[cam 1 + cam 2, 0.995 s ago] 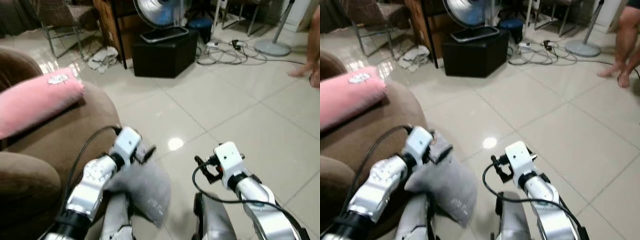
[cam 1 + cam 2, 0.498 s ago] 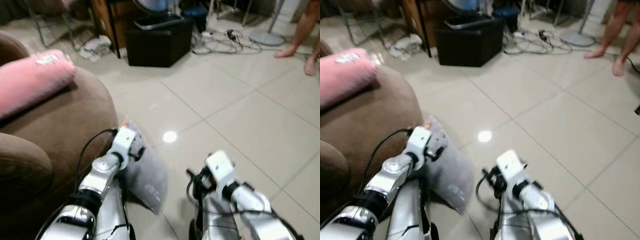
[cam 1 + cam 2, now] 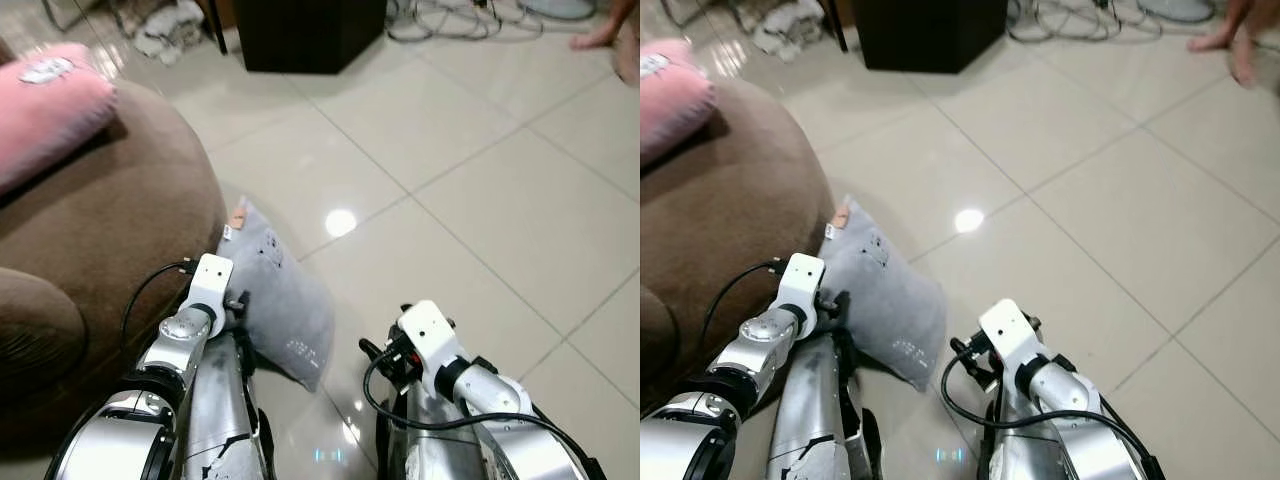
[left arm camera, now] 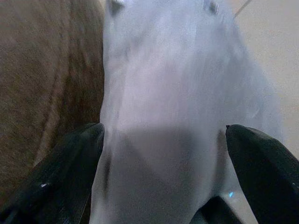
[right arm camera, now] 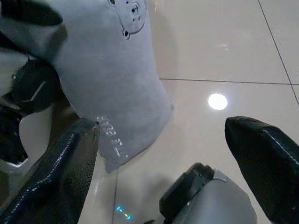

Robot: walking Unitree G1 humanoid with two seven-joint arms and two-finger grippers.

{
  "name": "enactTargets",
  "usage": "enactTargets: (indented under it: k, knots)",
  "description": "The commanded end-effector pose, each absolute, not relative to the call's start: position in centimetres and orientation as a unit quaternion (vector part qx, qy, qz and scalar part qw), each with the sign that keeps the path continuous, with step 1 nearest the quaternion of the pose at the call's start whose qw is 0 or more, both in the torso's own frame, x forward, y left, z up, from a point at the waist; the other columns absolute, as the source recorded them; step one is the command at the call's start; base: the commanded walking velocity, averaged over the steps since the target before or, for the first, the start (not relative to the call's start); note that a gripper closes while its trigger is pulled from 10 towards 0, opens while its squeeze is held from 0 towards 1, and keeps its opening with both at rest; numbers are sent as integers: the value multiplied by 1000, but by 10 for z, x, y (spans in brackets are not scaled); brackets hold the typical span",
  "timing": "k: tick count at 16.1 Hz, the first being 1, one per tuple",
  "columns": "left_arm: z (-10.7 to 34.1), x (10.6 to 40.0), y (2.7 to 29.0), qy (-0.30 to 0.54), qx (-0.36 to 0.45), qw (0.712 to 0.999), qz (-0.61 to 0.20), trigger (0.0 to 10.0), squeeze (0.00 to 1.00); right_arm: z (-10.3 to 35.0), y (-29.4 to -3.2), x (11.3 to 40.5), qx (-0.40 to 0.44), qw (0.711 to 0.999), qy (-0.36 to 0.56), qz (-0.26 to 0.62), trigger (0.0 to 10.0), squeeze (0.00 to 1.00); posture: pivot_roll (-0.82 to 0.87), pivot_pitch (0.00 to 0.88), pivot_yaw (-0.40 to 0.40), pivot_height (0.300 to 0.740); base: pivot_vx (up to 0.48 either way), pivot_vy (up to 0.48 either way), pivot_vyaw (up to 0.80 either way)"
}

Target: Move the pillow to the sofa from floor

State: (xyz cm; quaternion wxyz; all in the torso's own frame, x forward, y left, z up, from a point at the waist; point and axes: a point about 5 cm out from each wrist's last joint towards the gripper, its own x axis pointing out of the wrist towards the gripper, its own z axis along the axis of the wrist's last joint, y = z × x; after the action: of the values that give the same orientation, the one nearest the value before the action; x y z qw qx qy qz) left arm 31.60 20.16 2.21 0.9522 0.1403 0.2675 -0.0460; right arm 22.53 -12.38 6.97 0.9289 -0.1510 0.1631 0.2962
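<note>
The soft grey pillow [image 3: 275, 295] stands on the shiny tiled floor [image 3: 480, 200], leaning against the brown sofa [image 3: 110, 240]. The left claw [image 4: 159, 154] is wide open around its edge. The right claw [image 5: 163, 154] hangs open nearby.

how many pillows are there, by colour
grey pillow: 1, on the floor against the sofa
pink pillow: 1, on the sofa
total: 2
</note>
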Motion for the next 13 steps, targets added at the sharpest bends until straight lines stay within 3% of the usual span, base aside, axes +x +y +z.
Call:
enactTargets:
  k: [1, 2, 3, 4, 5, 6, 7, 8, 13]
  knots:
    - [14, 309, 208, 283, 161, 945, -37, 10000, 1000, 73, -117, 222, -149, 923, 160, 317, 10000, 0, -68, 270, 46, 496, 0, 0, 0]
    - [11, 306, 209, 291, 163, 942, -33, 10000, 1000, 74, -114, 221, -151, 920, 158, 326, 10000, 0, -70, 276, 45, 496, 0, 0, 0]
    - [8, 304, 208, 300, 166, 939, -35, 10000, 706, 78, -111, 222, -150, 918, 150, 336, 10000, 0, -70, 279, 45, 496, 0, 0, 0]
    - [7, 304, 208, 303, 167, 938, -36, 10000, 0, 81, -110, 221, -148, 916, 143, 345, 10000, 0, -68, 283, 47, 496, 0, 0, 0]
    - [7, 304, 207, 304, 163, 938, -36, 10000, 0, 85, -108, 221, -147, 915, 137, 351, 10000, 0, -69, 284, 47, 496, 0, 0, 0]
    - [9, 306, 207, 302, 156, 940, -36, 7098, 0, 87, -108, 222, -146, 915, 134, 352, 10000, 0, -70, 284, 47, 496, 0, 0, 0]
    - [10, 307, 206, 299, 150, 942, -33, 1412, 0, 88, -108, 222, -146, 915, 134, 352, 10000, 0, -70, 284, 47, 496, 0, 0, 0]
    - [11, 309, 206, 297, 136, 945, -26, 0, 0, 89, -108, 222, -146, 915, 133, 352, 10000, 0, -70, 285, 48, 496, 0, 0, 0]
    - [11, 310, 197, 293, 119, 948, -36, 0, 0, 91, -107, 220, -147, 915, 136, 350, 10000, 0, -73, 283, 52, 496, 0, 0, 0]
